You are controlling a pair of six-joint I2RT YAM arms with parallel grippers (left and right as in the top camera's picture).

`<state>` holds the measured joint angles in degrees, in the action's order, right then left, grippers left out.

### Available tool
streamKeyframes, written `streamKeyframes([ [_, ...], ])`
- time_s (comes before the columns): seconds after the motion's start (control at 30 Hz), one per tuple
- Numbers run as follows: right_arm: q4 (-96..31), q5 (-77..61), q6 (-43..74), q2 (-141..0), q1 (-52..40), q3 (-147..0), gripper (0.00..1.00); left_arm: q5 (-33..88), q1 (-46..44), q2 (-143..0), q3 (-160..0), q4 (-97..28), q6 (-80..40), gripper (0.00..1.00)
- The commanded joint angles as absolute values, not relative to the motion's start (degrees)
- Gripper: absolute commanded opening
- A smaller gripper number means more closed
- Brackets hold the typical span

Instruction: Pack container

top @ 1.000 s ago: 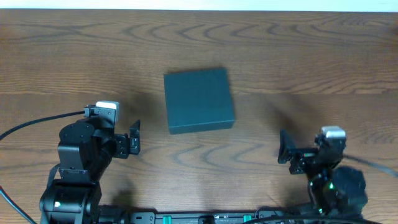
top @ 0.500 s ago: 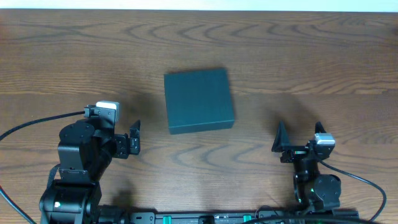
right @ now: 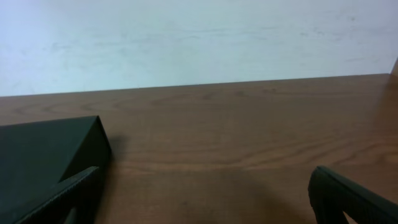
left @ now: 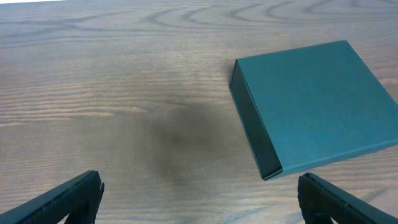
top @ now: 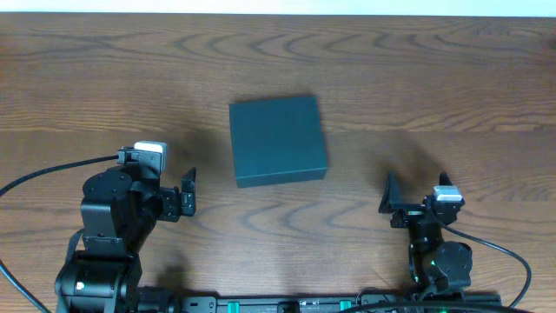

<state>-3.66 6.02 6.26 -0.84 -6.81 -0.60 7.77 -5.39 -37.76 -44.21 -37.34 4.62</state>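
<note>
Two black two-finger pincers are found at the near edge of the brown wood-grain bench (top: 417, 78), one on each arm. The left pincer (top: 189, 192) is seen with its fingers spread wide apart and gripping no object; in the left wrist view (left: 202, 205) only bench surface (left: 124, 74) is framed between the two dark tips. The right pincer (top: 391, 202) is likewise held wide apart and unloaded, as shown in its own wrist view (right: 205, 205). A black cable (top: 52, 174) is trailed from the left arm off to the side of the bench.

Further out, near the middle of the bench, the dark teal, square, rigid matte container (top: 278, 139) is laid flat with its lid shut. It is placed ahead of both pincers and between them: to the right of the left pincer, to the left of the right one, and apart from both. From the left wrist the container (left: 317, 106) is seen ahead of the right-hand finger, plain wood lying across the gap. From the right wrist only one corner of the container (right: 37, 149) is caught at the left edge, just beyond the left-hand fingertip; whether they touch cannot be told there.

Beyond the container, more bench (right: 249, 137) is seen running to a pale white wall (right: 199, 37).
</note>
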Motion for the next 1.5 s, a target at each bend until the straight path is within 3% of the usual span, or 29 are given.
streamKeyframes([
  [0.0,-3.68,5.76,5.28,-0.3,-6.42,-0.3,0.99,8.36,-5.61,-37.74,-44.03,-37.21,5.32,0.99],
  [0.8,-3.66,5.76,5.28,-0.27,-6.42,-0.3,0.99,4.97,-5.54,-37.28,-44.03,-37.15,8.36,0.98],
  [1.13,-3.66,5.76,5.28,-0.3,-6.39,-0.32,0.99,5.41,-5.54,-17.23,-36.32,-44.66,8.47,0.99],
  [1.27,-3.66,5.76,5.28,-0.3,-6.39,-0.3,0.99,5.39,-5.54,-8.86,-28.21,-39.13,8.47,0.99],
  [1.47,-3.66,5.76,5.28,-0.3,-6.39,-0.3,0.99,2.5,-5.5,-1.91,-18.06,-18.68,8.56,0.99],
])
